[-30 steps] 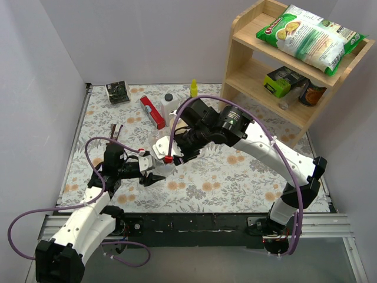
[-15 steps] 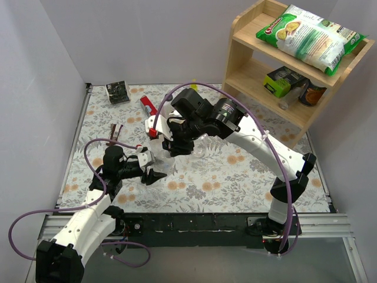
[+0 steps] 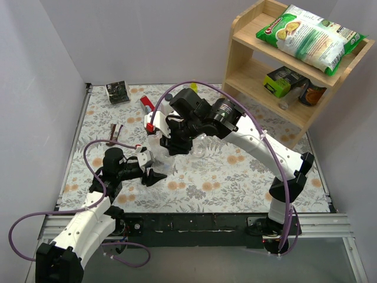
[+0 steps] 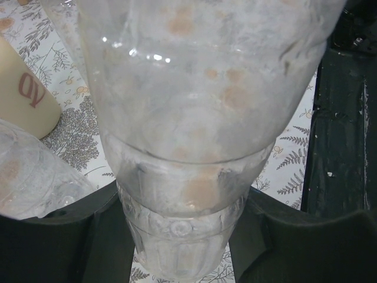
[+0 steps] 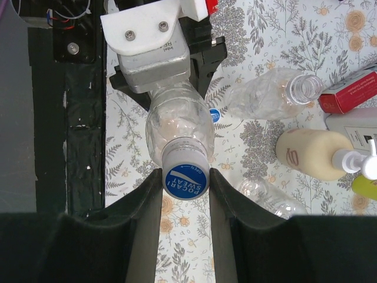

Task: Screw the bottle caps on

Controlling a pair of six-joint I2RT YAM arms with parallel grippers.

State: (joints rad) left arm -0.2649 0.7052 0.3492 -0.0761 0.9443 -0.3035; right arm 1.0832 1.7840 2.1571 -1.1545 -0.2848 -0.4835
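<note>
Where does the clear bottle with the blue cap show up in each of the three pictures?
Top camera: the bottle sits left of centre, between the left pincer and the right pincer.
Left wrist: the bottle fills the middle, very close up.
Right wrist: the bottle is at centre, its blue cap facing the camera.
Shared landmark: the floral tablecloth, visible in all three.

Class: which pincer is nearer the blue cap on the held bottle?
Right. The right pincer closes on the blue cap itself; the left pincer grips the bottle at its opposite end.
</note>
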